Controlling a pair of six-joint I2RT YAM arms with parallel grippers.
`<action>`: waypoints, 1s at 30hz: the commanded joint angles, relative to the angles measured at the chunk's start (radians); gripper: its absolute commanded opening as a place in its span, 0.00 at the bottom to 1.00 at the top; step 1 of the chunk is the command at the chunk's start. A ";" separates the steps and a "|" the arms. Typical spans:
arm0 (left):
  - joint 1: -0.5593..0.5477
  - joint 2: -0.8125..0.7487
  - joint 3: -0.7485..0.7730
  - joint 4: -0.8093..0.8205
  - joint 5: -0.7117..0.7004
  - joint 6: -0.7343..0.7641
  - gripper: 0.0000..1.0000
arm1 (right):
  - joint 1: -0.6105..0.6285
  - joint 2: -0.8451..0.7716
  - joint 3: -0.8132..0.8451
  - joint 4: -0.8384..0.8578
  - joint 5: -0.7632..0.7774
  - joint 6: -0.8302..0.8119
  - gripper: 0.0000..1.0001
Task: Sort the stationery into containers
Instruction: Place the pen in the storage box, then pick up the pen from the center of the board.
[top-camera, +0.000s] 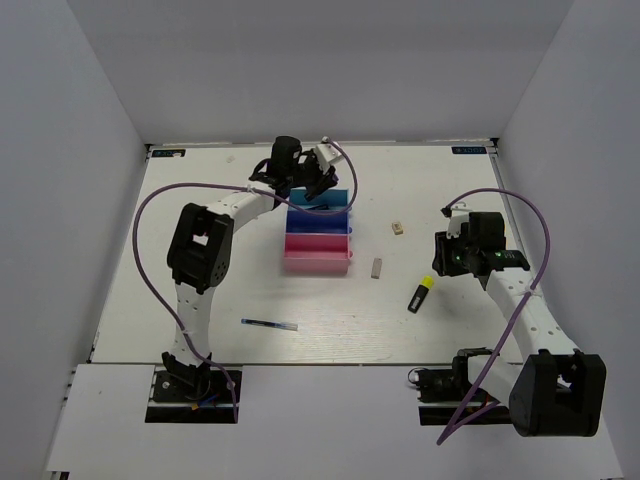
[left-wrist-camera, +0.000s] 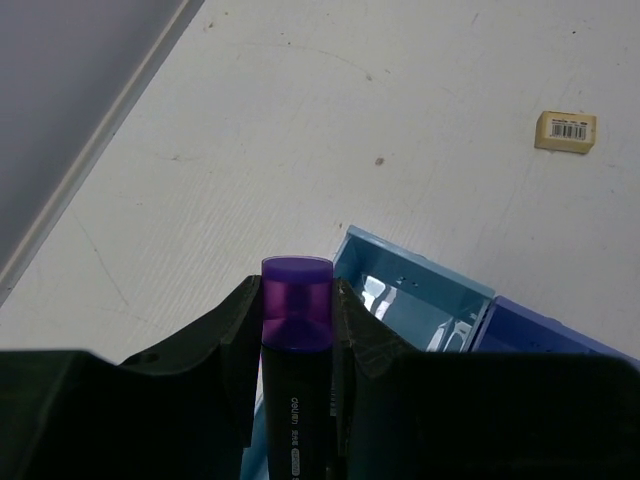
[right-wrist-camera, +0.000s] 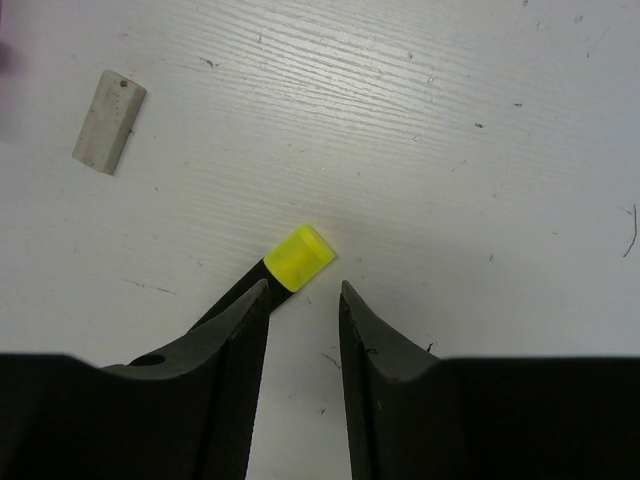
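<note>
Four pieces (top-camera: 377, 268) lie outside bins (top-camera: 318, 240); left gripper (left-wrist-camera: 296, 300) clamps purple highlighter (left-wrist-camera: 297, 285) above them, right gripper (right-wrist-camera: 303, 290) part-open, empty, over yellow highlighter (right-wrist-camera: 297, 256)

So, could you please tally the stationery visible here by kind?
Highlighters: 2 (purple-ended highlighter in the left gripper, yellow-ended highlighter lying loose)
Pens: 1 (dark blue pen)
Erasers: 2 (labelled eraser, plain eraser)
Total: 6 visible, counting a black item in the teal bin; the insides of the bins are partly hidden.
</note>
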 joint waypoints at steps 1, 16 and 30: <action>0.004 -0.014 -0.019 0.045 -0.010 -0.011 0.10 | 0.000 0.008 0.034 0.006 -0.013 -0.002 0.38; -0.011 -0.183 -0.111 0.049 -0.080 -0.100 0.69 | -0.002 -0.027 0.024 -0.011 -0.141 -0.098 0.70; -0.005 -0.795 -0.389 -0.771 -0.577 -0.781 0.85 | -0.003 0.199 0.111 -0.781 -0.491 -1.986 0.80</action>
